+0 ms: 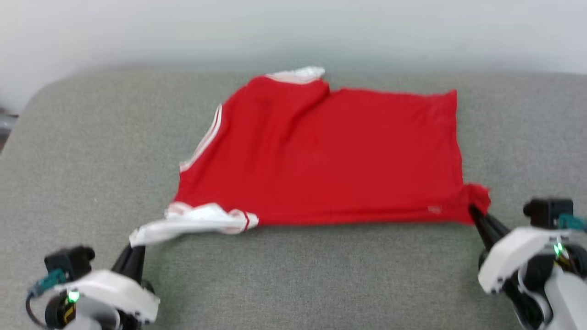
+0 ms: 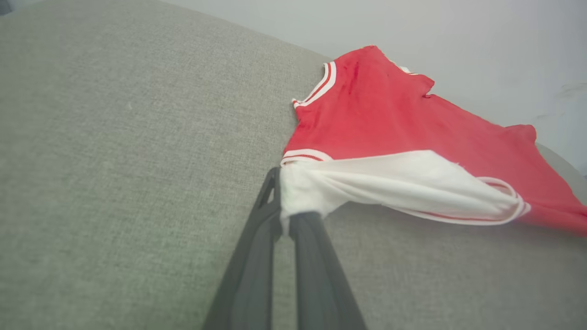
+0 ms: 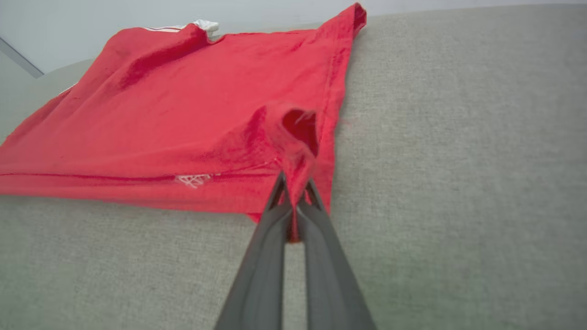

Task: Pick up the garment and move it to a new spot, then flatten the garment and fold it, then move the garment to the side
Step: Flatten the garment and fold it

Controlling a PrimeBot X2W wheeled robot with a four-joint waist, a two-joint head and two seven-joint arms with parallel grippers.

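Note:
The garment (image 1: 330,156), a bright red shirt with white sleeves and striped trim, lies spread on the grey cushioned surface (image 1: 91,151), plain red side up; no number or lettering shows. My left gripper (image 1: 136,247) is shut on the white sleeve (image 2: 403,183) at the near left, stretching it toward me; the same left gripper (image 2: 286,213) pinches the cloth's end. At the near right, my right gripper (image 1: 472,211) is shut on the red hem corner (image 3: 298,137), where the right gripper (image 3: 293,192) bunches the fabric up.
A pale wall (image 1: 293,32) rises behind the grey surface. Its rounded left edge (image 1: 27,105) drops off beside something dark. Bare grey fabric lies in front of the garment and to either side.

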